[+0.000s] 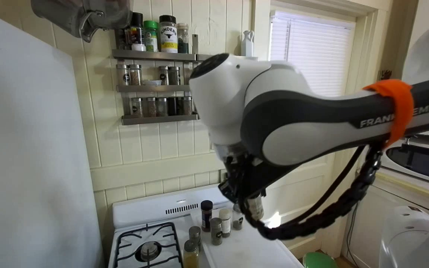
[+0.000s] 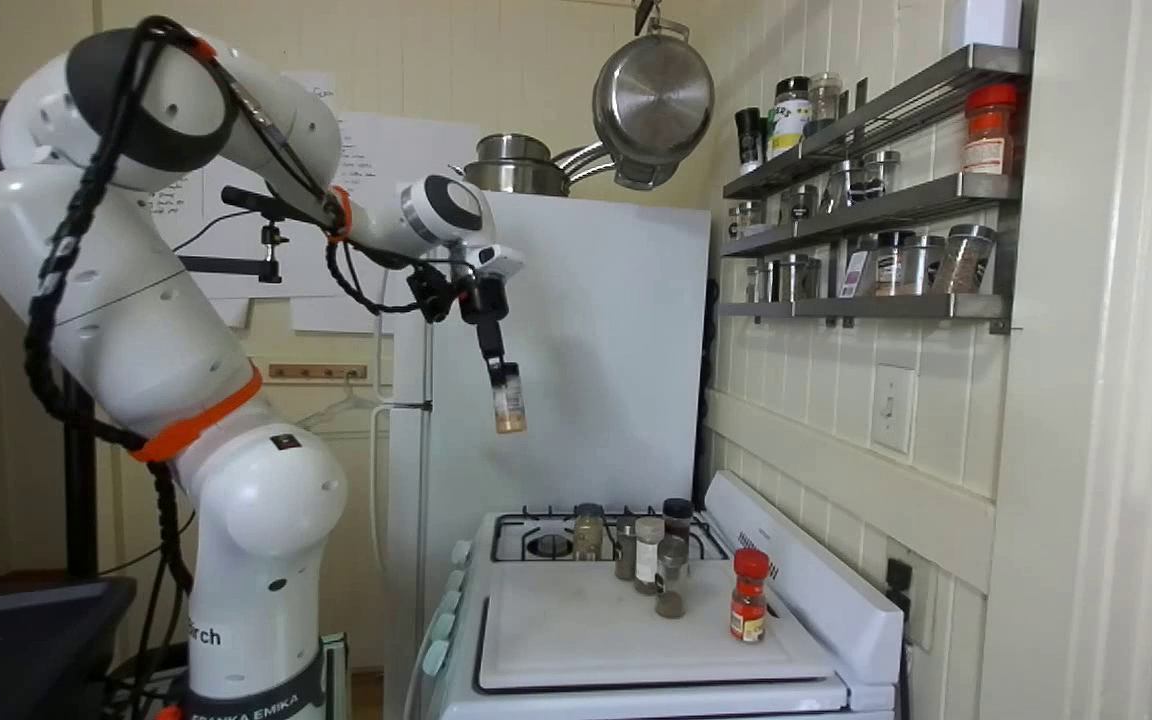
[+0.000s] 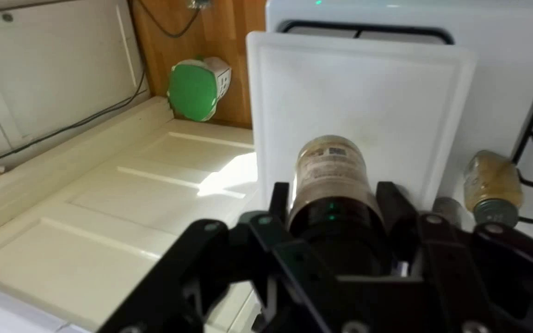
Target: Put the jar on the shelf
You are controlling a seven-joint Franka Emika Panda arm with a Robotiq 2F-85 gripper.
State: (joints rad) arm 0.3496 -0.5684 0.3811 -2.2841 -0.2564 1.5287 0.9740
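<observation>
Jar (image 3: 333, 185), cylindrical, black-topped, print-labelled, tan below, slightly tilted

The shelf's middle tier (image 2: 876, 210) has a gap between the red-capped bottle (image 2: 988, 132) and silver-lidded jars (image 2: 877, 178), roofed by the top tier (image 2: 896, 101). Below, clustered spice bottles (image 2: 649, 557) block low passage across the stove (image 2: 826, 590).

Jar (image 2: 510, 403) (slightly tilted) in jaws, stove (image 2: 821, 585), shelf (image 2: 906, 307)
</observation>
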